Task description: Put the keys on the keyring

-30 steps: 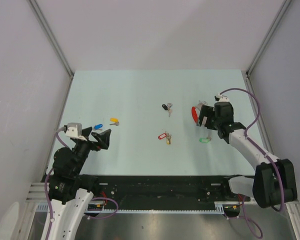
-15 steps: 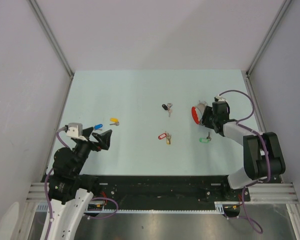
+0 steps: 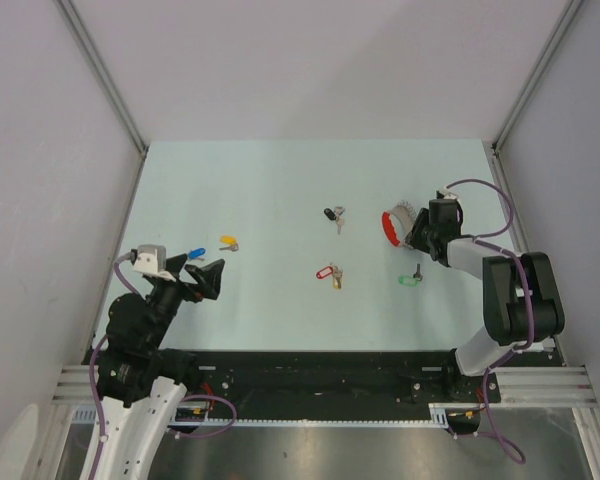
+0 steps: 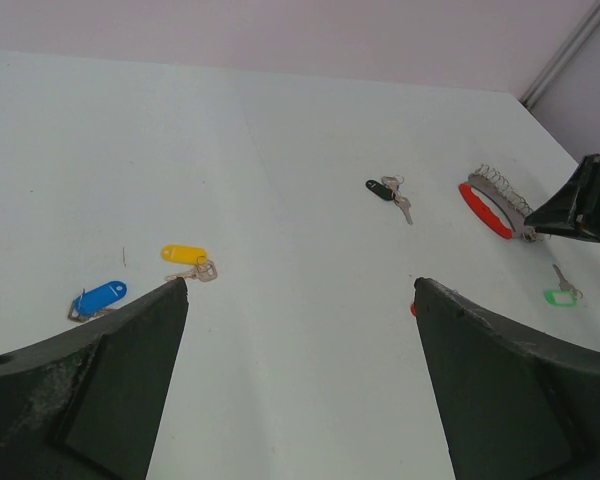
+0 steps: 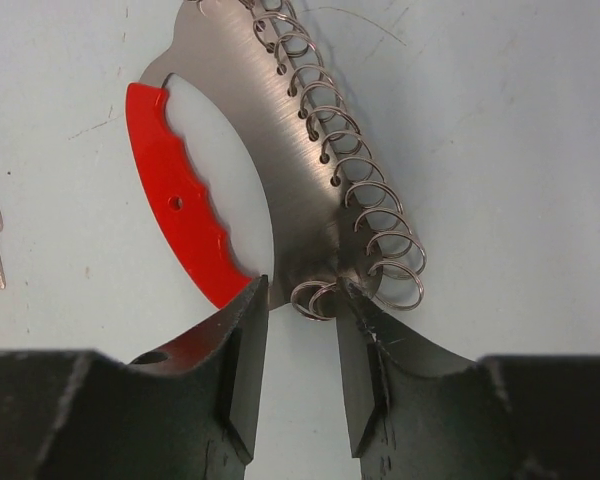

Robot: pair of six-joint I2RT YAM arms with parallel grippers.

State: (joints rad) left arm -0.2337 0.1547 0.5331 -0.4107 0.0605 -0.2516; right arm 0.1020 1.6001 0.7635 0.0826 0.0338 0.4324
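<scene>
Keyring (image 5: 280,180) tip sits between the right pincer (image 5: 302,300) fingers

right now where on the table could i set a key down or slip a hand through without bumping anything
Bare: the whole far table behind the black-tagged key; the lane between the yellow-tagged key and the red-tagged key. Crowded: the right side, where the right gripper is around the keyring's tip beside the green-tagged key.

keys (image 3: 229,241): five | keyring (image 3: 388,228): one | pincers: two, left pincer (image 4: 300,288), right pincer (image 5: 300,300)
</scene>
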